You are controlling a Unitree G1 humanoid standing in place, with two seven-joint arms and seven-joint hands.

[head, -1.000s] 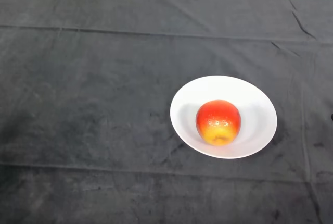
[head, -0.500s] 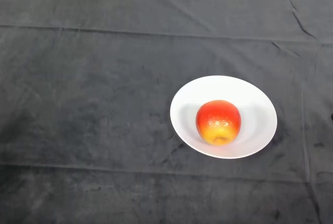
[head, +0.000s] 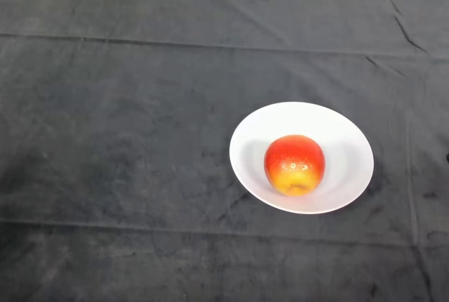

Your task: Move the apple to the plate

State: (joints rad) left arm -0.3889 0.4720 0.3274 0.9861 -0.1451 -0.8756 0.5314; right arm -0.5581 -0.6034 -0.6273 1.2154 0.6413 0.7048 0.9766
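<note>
A red and yellow apple (head: 294, 164) rests in the middle of a round white plate (head: 347, 138). The plate lies on the dark cloth, right of the centre of the head view. Nothing touches the apple or the plate.
The dark cloth (head: 126, 140) covers the whole table and has folds and creases across it. The table's far edge runs along the top of the view.
</note>
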